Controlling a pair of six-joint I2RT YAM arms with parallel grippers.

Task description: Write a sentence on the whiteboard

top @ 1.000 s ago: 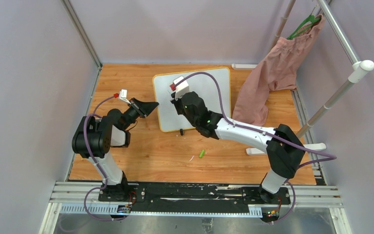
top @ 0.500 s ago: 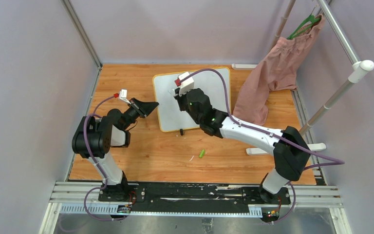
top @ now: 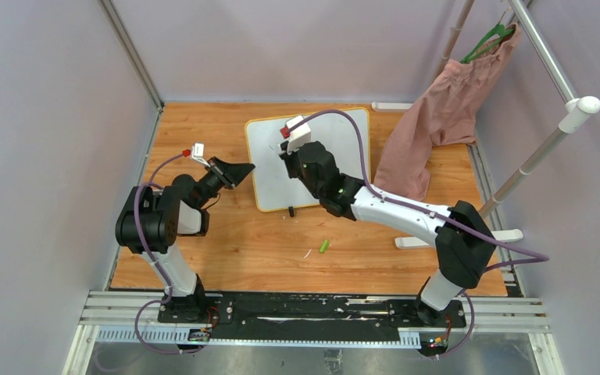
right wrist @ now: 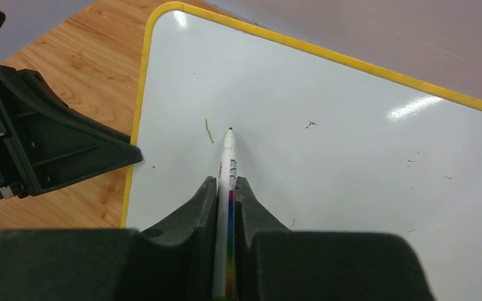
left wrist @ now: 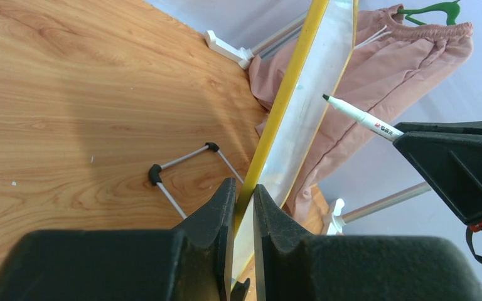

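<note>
The whiteboard (top: 340, 148), white with a yellow rim, stands tilted on the wooden table. My left gripper (top: 244, 169) is shut on its left edge; the left wrist view shows the rim (left wrist: 287, 100) between the fingers (left wrist: 219, 200). My right gripper (top: 287, 156) is shut on a white marker (right wrist: 228, 166), whose tip is at the board face (right wrist: 364, 163) near the upper left. One short green stroke (right wrist: 209, 132) lies just left of the tip. No words of the sentence show. The marker (left wrist: 361, 118) also shows in the left wrist view.
A pink garment (top: 437, 117) hangs on a green hanger from a white rack at the right, close beside the board's right side. A green cap (top: 324, 246) lies on the table near the front. The board's wire foot (left wrist: 182, 172) rests on the wood.
My right gripper with the marker has shifted slightly right and farther up the board since 1.0 s ago, then held. The left gripper and board have not moved.
</note>
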